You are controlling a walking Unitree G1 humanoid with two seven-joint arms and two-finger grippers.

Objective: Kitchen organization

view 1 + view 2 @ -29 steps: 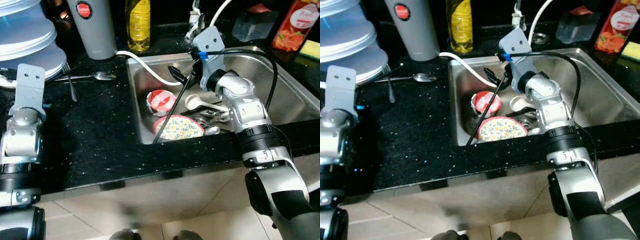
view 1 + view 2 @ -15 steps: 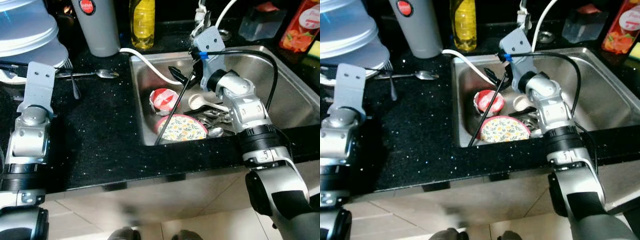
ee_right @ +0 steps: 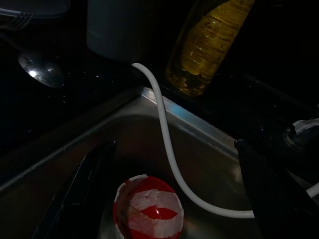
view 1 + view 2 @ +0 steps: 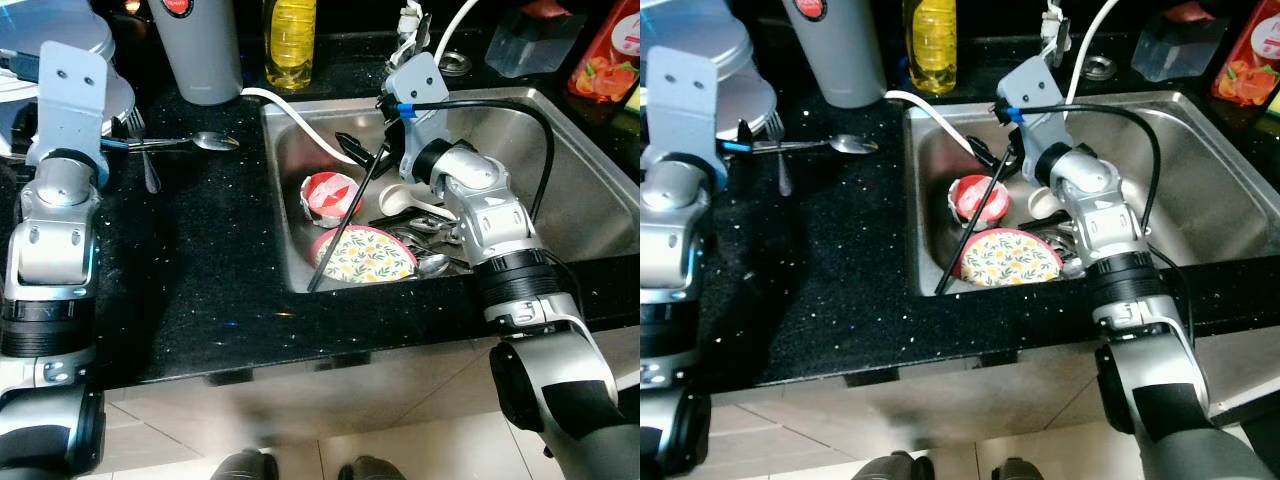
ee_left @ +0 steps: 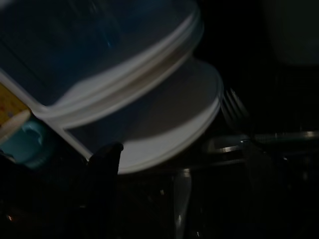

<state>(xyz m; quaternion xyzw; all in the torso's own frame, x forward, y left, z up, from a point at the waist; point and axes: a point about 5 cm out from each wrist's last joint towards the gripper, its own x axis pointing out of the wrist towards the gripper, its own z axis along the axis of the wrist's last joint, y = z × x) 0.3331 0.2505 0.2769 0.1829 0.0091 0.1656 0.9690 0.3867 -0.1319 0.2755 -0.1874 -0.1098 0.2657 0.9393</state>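
While raised over sink [image 4: 560, 140], right gripper [image 4: 352, 160] open, nearly level

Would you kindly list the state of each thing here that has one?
Right gripper: open, over the sink.
Red-and-white cup: upright in the sink.
Floral bowl: right side up in the sink.
Oil bottle: upright.
Spoon: flat on the counter.

Head views bright, sharp, lit from above; glare on steel sink [image 4: 590, 190] wall, sparkle specks on black worktop [image 4: 200, 290]. Far edge falls into deep shadow. Wrist views very dim, grainy; stacked plates [image 5: 164, 129] soft, blurred; spoon [image 3: 41, 69] bowl catches small highlight.
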